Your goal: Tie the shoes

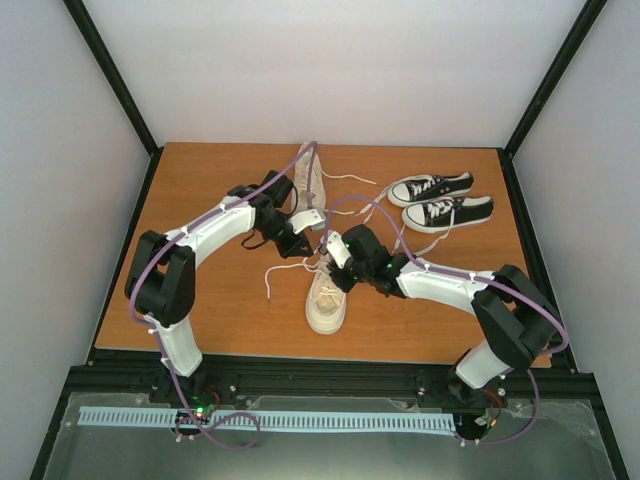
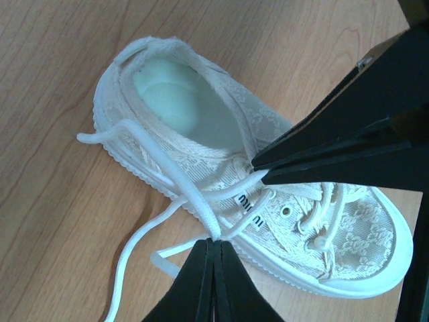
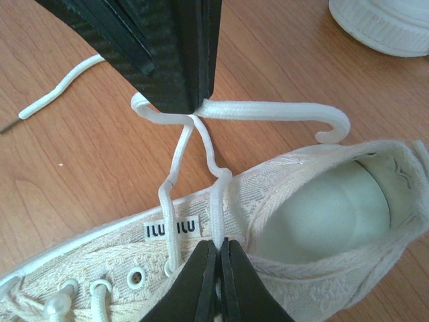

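Note:
The near cream shoe lies mid-table, toe toward me; it also shows in the left wrist view and the right wrist view. Its white laces are untied and pulled out to one side. My left gripper is shut on one lace strand in the air near the shoe. My right gripper is shut on another strand at the shoe's collar. Both grippers sit close together over the shoe's opening. The second cream shoe lies farther back, partly hidden by my left arm.
A pair of small black sneakers with white toe caps stands at the back right. A loose lace end trails on the wooden table left of the near shoe. The second shoe's toe is near my left gripper.

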`<state>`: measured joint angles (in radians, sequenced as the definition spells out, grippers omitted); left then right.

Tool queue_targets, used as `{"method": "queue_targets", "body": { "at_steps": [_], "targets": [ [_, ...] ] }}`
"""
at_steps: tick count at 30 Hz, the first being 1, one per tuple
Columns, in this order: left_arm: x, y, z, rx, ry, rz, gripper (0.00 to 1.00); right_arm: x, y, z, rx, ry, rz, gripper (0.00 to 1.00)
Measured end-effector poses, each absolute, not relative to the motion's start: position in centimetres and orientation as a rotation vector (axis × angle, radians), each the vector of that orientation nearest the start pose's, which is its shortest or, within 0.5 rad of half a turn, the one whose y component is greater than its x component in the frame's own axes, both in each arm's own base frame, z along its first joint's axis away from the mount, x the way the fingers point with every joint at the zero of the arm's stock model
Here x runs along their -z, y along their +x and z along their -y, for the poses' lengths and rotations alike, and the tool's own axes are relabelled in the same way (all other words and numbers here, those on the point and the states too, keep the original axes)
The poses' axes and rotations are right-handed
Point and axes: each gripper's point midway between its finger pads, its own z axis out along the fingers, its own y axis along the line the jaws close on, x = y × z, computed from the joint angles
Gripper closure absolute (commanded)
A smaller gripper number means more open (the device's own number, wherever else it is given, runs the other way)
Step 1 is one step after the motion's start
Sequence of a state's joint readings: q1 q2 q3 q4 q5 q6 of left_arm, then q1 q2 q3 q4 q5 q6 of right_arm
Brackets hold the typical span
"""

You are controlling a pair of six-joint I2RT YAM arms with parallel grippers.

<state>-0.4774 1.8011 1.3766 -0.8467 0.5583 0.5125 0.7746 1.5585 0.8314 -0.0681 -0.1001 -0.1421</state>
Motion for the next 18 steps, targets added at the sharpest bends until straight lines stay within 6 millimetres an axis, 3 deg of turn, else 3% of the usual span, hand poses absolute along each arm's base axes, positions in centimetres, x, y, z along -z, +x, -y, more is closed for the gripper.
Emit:
{"method": "queue_targets", "body": {
  "at_steps": [10,18],
  "targets": [
    [-13.7,29.7,25.9,0.770,1.494,-2.234,0.99,-12.1,27.8,-29.9,-0.458,-1.074,-2.040,0.97],
    [-14.3,29.5,26.1,0.775,1.541,-2.173,0.99,-11.8,27.6,-29.5,-0.478,-1.070,-2.037,0.97]
  ]
}}
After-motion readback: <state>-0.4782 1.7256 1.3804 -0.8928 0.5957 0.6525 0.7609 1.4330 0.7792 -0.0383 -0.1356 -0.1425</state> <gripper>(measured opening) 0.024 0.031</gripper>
